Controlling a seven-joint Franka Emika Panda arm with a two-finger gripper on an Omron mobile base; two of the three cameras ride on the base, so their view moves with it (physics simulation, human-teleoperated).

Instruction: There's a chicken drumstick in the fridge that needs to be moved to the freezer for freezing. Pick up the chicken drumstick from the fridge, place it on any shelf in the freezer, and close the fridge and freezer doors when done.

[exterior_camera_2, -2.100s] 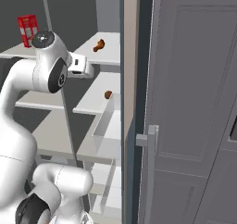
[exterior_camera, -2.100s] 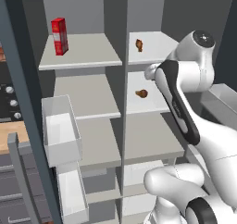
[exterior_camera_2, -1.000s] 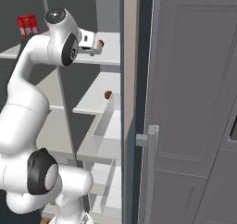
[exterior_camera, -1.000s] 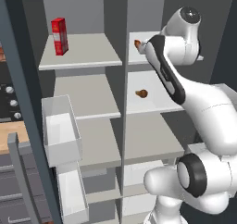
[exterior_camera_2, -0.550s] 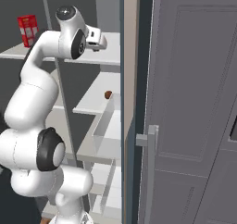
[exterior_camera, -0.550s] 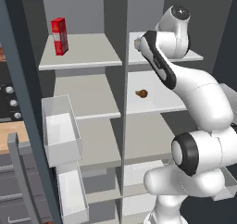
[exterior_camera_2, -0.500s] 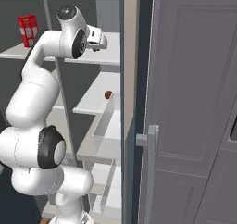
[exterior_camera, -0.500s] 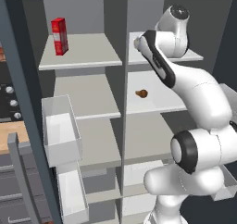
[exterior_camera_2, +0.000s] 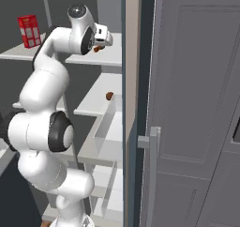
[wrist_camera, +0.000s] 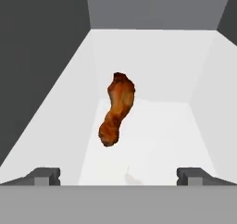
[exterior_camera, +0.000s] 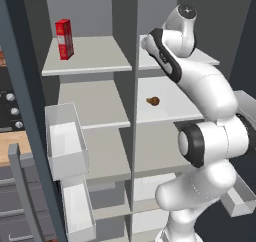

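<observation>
One chicken drumstick (wrist_camera: 116,109) lies on the top fridge shelf (wrist_camera: 152,140), ahead of the gripper (wrist_camera: 118,173) at 12 o'clock. Jaws spread wide, pinching nothing; the two tips stand well apart, clear of the meat. Bare shelf surrounds the drumstick on all sides up to the side walls. One darker brown lump (exterior_camera: 153,101) sits on the shelf below. One red carton (exterior_camera: 64,38) stands on the top freezer shelf. One door (exterior_camera_2: 187,104) stands open at 3 o'clock.
</observation>
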